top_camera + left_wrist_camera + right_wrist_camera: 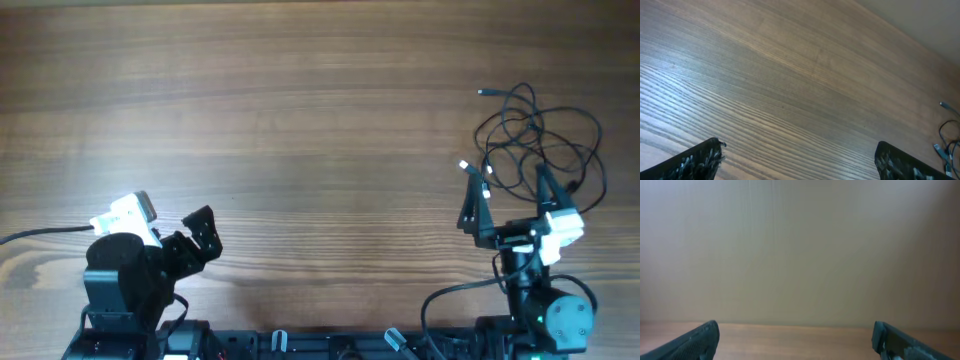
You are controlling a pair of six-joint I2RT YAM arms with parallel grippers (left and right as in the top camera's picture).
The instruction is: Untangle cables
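Observation:
The cables point(540, 140) lie as a tangle of thin black loops on the wooden table at the far right, with a plug end at the upper left and a white-tipped plug at the left. A bit of them shows at the right edge of the left wrist view point(946, 145). My right gripper point(512, 195) is open and empty, just in front of the tangle, its fingers overlapping the nearest loops in the overhead view. The right wrist view shows only its two spread fingertips point(795, 340), table and wall. My left gripper point(200, 232) is open and empty at the near left, far from the cables.
The wooden table point(300, 120) stretches bare between the two arms. A thick black arm cable point(40, 236) runs off the left edge. The arm bases and a black rail point(320, 345) line the near edge.

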